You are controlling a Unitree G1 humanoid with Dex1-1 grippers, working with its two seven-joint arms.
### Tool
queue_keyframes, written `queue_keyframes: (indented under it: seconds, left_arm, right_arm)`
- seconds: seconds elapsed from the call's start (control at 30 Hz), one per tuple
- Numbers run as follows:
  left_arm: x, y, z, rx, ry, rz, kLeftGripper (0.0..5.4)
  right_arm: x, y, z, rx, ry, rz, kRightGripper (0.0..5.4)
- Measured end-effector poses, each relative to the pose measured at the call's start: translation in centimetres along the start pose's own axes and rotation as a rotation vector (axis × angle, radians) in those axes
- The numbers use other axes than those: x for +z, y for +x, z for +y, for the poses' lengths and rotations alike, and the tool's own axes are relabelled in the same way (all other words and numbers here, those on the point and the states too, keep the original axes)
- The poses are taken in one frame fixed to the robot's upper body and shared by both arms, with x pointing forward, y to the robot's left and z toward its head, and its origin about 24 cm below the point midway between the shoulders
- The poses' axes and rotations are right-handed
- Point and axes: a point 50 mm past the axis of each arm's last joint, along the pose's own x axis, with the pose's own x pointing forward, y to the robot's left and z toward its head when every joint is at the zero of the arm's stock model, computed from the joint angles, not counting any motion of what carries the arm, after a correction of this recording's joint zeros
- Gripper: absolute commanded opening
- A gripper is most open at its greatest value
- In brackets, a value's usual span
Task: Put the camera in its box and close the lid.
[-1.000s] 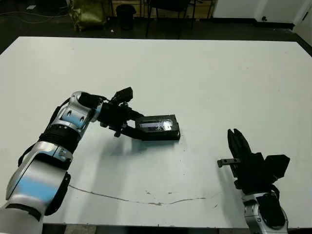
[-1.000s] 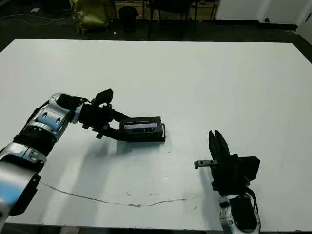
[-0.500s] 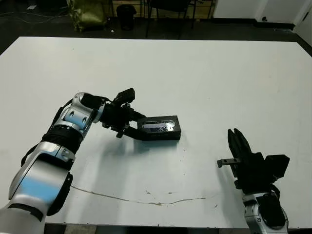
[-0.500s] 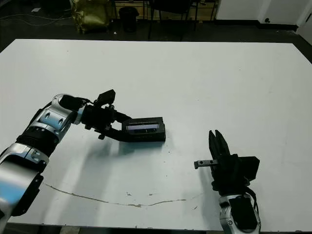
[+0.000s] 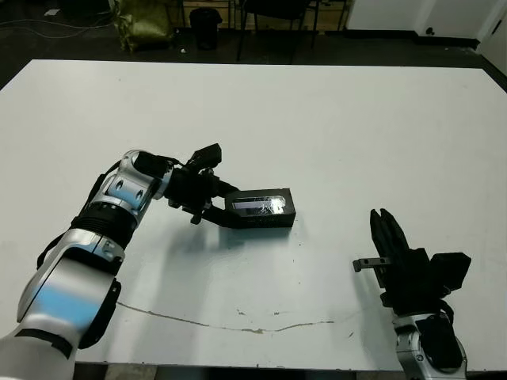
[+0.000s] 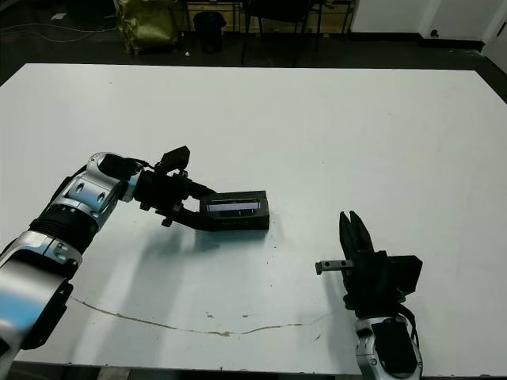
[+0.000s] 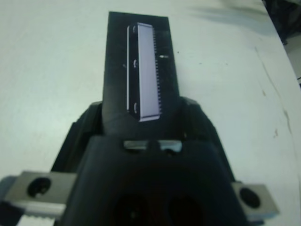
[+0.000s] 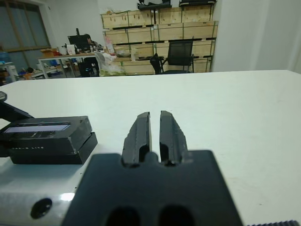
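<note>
The lid (image 5: 259,204), flat and black with a glossy strip, lies on top of the box (image 8: 54,154) near the table's middle. In the right wrist view only the box's dark lower edge shows under the lid (image 8: 44,132). My left gripper (image 5: 223,206) is shut on the lid's left end, one finger on each long side, as the left wrist view shows around the lid (image 7: 141,61). The camera is hidden. My right gripper (image 5: 381,215) stands shut near the front right of the table, apart from the box, with nothing between its fingers (image 8: 141,129).
The white table (image 5: 356,127) has a thin dark crack line (image 5: 238,326) near its front edge. Beyond the far edge are chairs and a yellow-green bag (image 5: 142,20) on a dark floor.
My left gripper has shifted slightly right with the lid, which now sits flatter and more squarely over the box. The right arm has not moved.
</note>
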Motion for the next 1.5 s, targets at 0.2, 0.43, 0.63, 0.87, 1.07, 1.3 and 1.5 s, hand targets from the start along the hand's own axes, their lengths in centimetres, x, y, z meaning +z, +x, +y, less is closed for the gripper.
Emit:
queue_keyframes:
  seconds: [0.2,0.43,0.63,0.87,1.07,1.3,1.5]
  left_arm:
    - [0.02,0.15,0.04,0.002,0.022,0.002,2.46]
    - [0.12,0.30,0.06,0.003,0.032,0.003,2.46]
    - [0.13,0.36,0.08,0.001,0.030,0.003,2.46]
    - [0.16,0.27,0.22,0.005,0.024,0.012,2.46]
    - [0.09,0.15,0.41,0.018,0.023,0.026,2.46]
    - [0.10,-0.06,0.61,0.014,0.009,0.031,2.46]
    - [0.06,-0.07,0.61,0.014,0.009,0.032,2.46]
  right_arm:
    - [-0.01,-0.04,-0.02,-0.018,-0.007,0.007,0.00]
    - [0.03,-0.02,-0.01,-0.015,-0.007,0.006,0.00]
    - [0.13,-0.02,0.03,-0.014,-0.006,0.002,0.00]
    - [0.15,-0.02,0.09,-0.014,-0.013,0.003,0.00]
    - [0.06,-0.01,0.14,-0.009,-0.001,0.005,0.00]
    - [0.00,-0.02,0.16,-0.005,0.013,0.005,0.00]
    - [0.03,-0.01,0.19,-0.003,0.014,0.010,0.00]
